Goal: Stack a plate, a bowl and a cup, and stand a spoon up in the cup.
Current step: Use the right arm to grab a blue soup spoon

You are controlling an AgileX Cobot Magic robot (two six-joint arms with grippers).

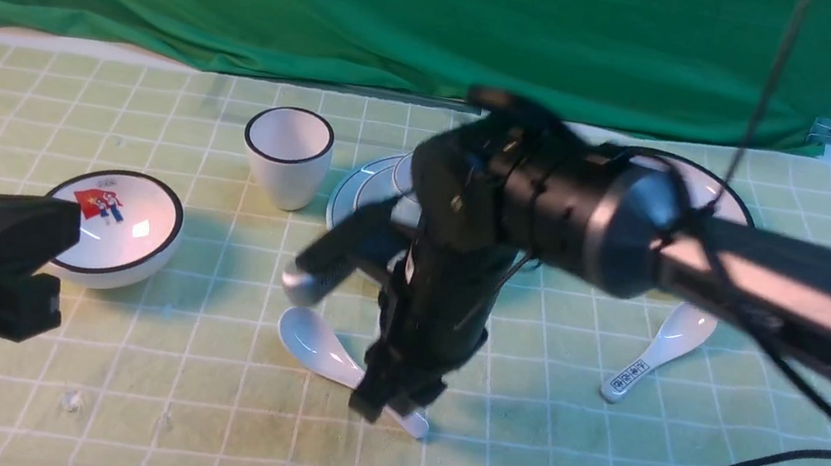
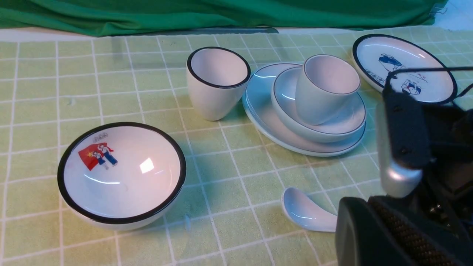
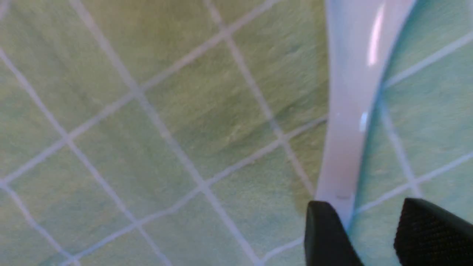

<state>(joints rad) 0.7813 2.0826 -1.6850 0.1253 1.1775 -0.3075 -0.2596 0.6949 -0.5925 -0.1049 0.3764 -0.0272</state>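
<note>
The plain plate [image 2: 266, 122], the plain bowl [image 2: 347, 123] on it and the plain cup [image 2: 321, 92] in the bowl are stacked, so I think only the plain spoon [image 2: 305, 212] is left. It lies flat on the green cloth [image 2: 221, 166] in front of the stack. My right gripper [image 3: 369, 236] is low over its handle end with jaws apart, holding nothing, and my left gripper [image 1: 64, 269] is closed and empty. I count two plates, two bowls, two cups and two spoons.

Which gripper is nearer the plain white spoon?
Right. The right gripper is at the handle end of the plain white spoon; the left gripper sits off near the red-picture bowl.
</note>
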